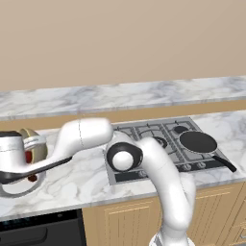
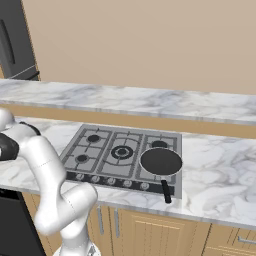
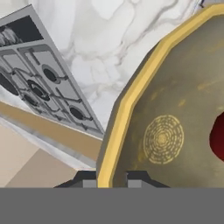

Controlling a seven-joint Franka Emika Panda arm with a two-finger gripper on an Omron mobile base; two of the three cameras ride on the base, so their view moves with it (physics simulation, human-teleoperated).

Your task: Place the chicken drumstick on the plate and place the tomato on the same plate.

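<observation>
Tomato [image 3: 218,136] cut off at bowl [image 3: 175,100] edge, plate [image 1: 12,192] half-hidden

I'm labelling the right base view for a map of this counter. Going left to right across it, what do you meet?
Robot arm → stove → frying pan → bare marble counter.

Base views flank arm, share hob [image 1: 163,144], hand view close over bowl [image 3: 175,131]
</observation>
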